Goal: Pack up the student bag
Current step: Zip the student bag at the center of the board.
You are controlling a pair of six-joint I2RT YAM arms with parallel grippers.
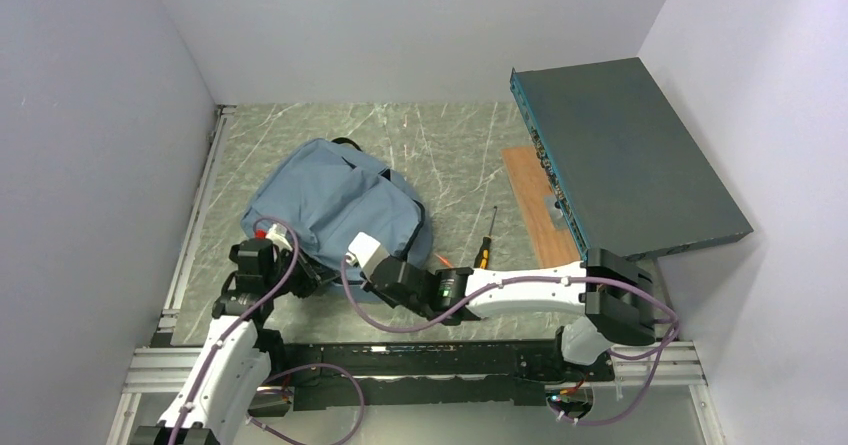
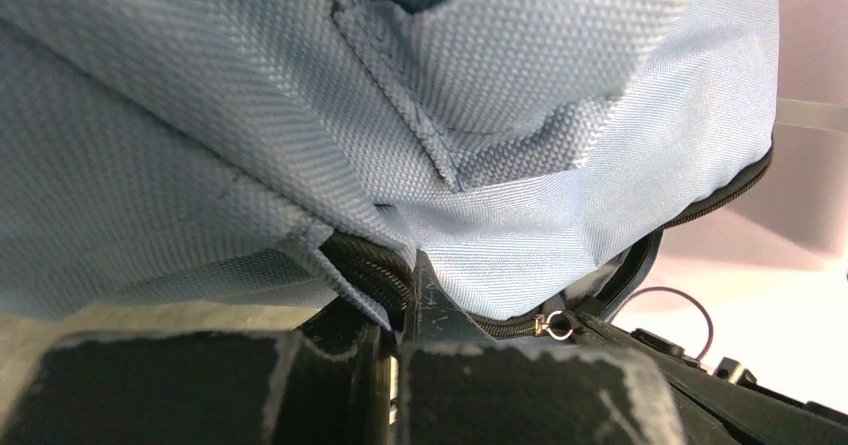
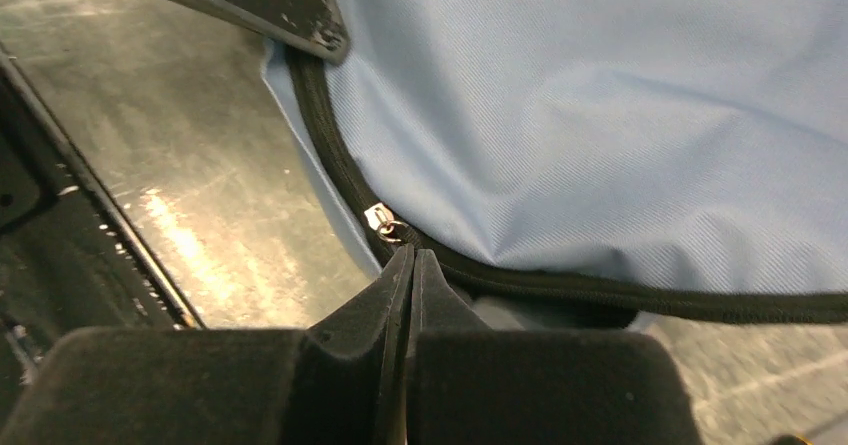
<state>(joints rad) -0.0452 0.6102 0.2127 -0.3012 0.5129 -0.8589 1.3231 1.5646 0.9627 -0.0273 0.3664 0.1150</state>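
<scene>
Right tool [image 3: 412,257] tips pressed together just under zipper pull [image 3: 385,223], grip unclear | left tool [image 2: 415,265] clamped on student bag [image 1: 330,200] edge | bag on desk [image 1: 450,155], near-left | step: opening zipper | next: likely draw pull along track

Left arm [image 1: 225,360]: the link rises from the base at 7 o'clock toward 12 o'clock. The wrist [image 1: 255,263] bends so that the left gripper [image 1: 312,279] points to about 4 o'clock. In the left wrist view its padded fingers [image 2: 520,385] are pressed together, with the tips pinching the edge of the student bag [image 2: 520,265].

Right arm [image 1: 520,287]: the shoulder block stands at 4 o'clock and the white forearm runs level toward 9 o'clock. The right gripper [image 1: 352,261] angles to about 10 o'clock. In the right wrist view its fingers [image 3: 520,375] are fully together, with no gap between the tips.

Both grippers converge, tips near each other.
</scene>
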